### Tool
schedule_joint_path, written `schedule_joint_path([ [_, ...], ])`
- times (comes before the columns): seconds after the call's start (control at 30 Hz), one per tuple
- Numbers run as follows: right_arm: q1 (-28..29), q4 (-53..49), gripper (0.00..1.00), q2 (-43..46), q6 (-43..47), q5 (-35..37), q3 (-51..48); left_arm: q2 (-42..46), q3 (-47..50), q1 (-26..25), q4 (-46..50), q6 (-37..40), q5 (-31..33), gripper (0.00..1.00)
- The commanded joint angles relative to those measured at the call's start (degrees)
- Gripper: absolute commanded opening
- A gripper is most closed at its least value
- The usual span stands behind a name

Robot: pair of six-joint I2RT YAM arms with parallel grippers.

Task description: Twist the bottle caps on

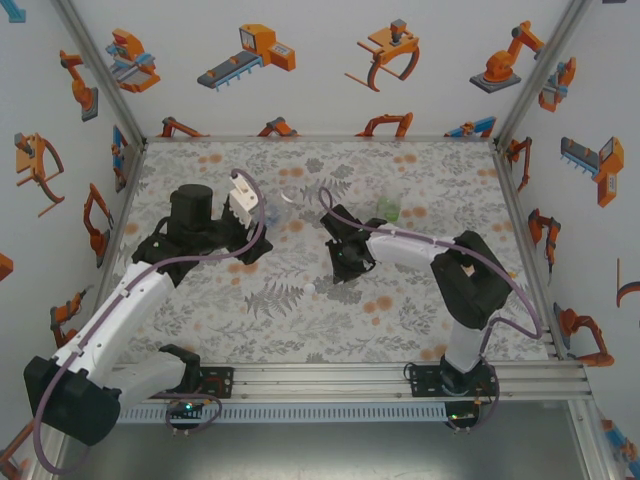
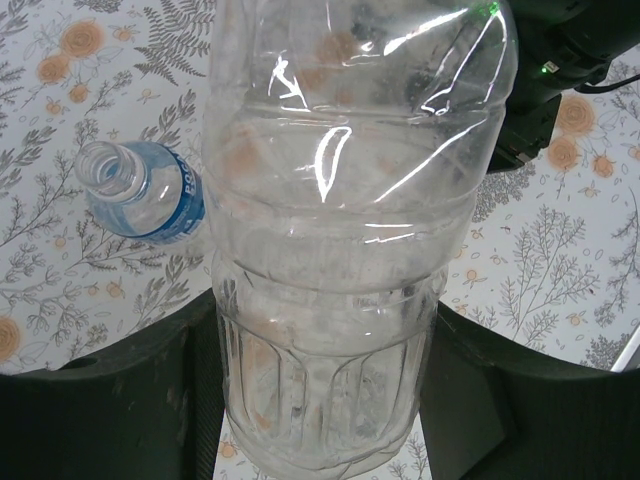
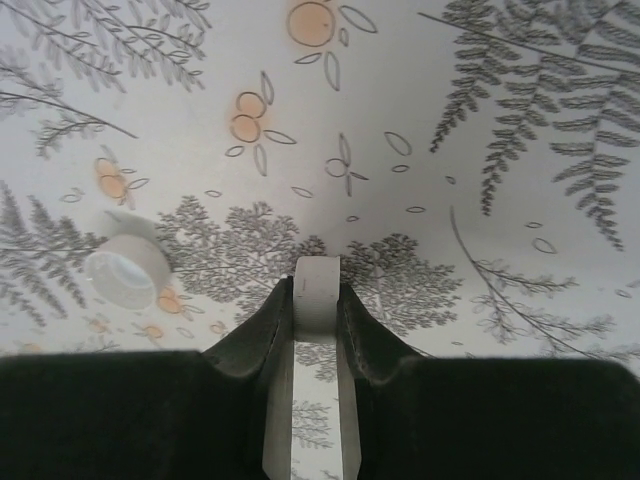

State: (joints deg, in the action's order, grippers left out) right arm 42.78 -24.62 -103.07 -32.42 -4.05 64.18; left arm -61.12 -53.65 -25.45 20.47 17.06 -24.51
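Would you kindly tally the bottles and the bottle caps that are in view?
Bottles: 3 (colourless bottle, blue-labelled bottle, green-tinted bottle)
Bottle caps: 2 (held cap, loose cap)
Total: 5

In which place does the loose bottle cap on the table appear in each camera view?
Top external: loose cap at mid-table, just left of the right gripper.
Right wrist: at left middle, left of the right gripper, which pinches a second cap.
Shared landmark: the right gripper, beside the loose cap.
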Motion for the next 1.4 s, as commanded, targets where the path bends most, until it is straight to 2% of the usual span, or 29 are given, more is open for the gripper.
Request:
schedule_joint_path([
  [0.0, -3.14, 8.83, 0.15, 3.42, -4.95, -9.23, -4.34, -1.21, -1.36, 0.21, -1.36, -1.64, -2.53, 0.03],
  [0.2, -8.26, 26.84, 0.18, 5.74, -15.75, -22.35, -16.25, -6.92, -6.49, 0.16, 2.87, -6.13, -5.82, 0.03],
  [0.3, -10.8, 32.76, 0.24, 7.76, -20.1, -24.65, -22.45, -10.2, -10.44, 0.07, 6.58, -7.48, -8.98, 0.02],
  [0.4, -12.65, 33.06, 0.3, 10.42, -21.54, -24.33, -26.94, -12.35, -13.16, 0.15, 9.18, -9.27, -11.71, 0.02],
  [0.6, -13.43, 20.46, 0.41, 16.91, -17.06, -16.71, -27.97, -11.61, -10.9, 0.2, 5.48, -13.93, -13.8, 0.02],
  [0.73, -13.35, 10.4, 0.43, 20.93, -12.13, -10.19, -24.51, -9.87, -9.49, 0.15, 2.3, -16.14, -13.79, 0.02],
  [0.83, -13.19, 6.08, 0.43, 22.71, -8.46, -7.07, -21.87, -8.16, -7.97, 0.18, -1.09, -18.62, -11.21, 0.0],
  [0.97, -11.54, 4.43, 0.43, 23.18, -4.71, -3.43, -19.1, -6.66, -6.56, 0.18, -3.35, -17.47, -8.91, 0.0],
  [1.23, -2.63, 6.07, 0.44, 20.23, 7.96, 7.3, -14.17, -5.08, -5.78, 0.26, -3.86, -12.91, -1.61, 0.0],
  [1.37, -0.47, 7.04, 0.46, 16.66, 12.58, 8.03, -11.87, -3.53, -3.29, 0.52, -4.88, -9.45, -0.93, 0.0],
])
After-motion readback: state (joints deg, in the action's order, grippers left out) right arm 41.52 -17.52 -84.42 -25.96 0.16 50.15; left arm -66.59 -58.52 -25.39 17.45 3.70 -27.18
